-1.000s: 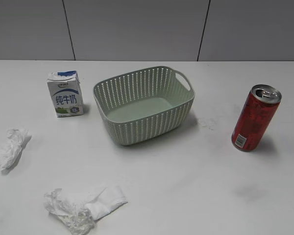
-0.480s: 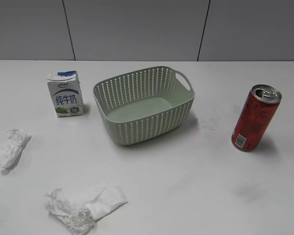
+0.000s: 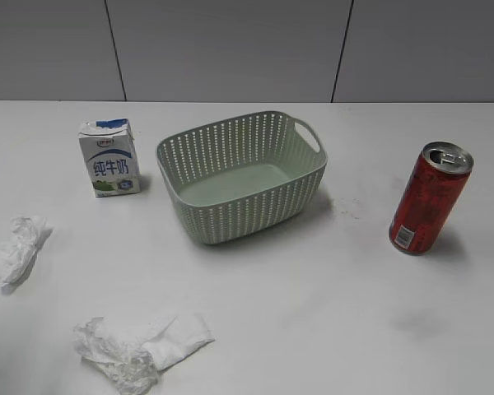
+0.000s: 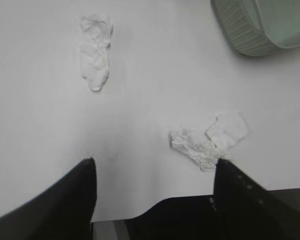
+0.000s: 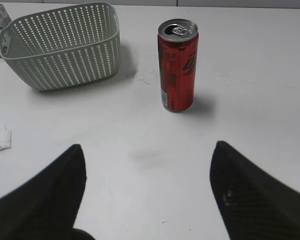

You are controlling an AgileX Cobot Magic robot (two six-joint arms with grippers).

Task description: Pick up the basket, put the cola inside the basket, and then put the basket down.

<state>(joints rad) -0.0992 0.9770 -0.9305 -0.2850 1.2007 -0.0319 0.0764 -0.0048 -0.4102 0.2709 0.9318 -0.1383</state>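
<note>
The pale sage-green basket [image 3: 240,174] stands upright and empty at the middle of the white table; it also shows in the right wrist view [image 5: 65,44] and its corner shows in the left wrist view [image 4: 262,27]. The red cola can [image 3: 429,198] stands upright to the basket's right, also in the right wrist view [image 5: 177,65]. My left gripper [image 4: 154,162] is open and empty over the table's near left edge. My right gripper [image 5: 147,150] is open and empty, short of the cola. Neither gripper shows in the exterior view.
A white-and-blue milk carton [image 3: 109,157] stands left of the basket. Crumpled white tissues lie at the left [image 3: 20,248] and front left [image 3: 140,346], also in the left wrist view [image 4: 95,50] [image 4: 210,141]. A grey panelled wall [image 3: 230,49] stands behind the table.
</note>
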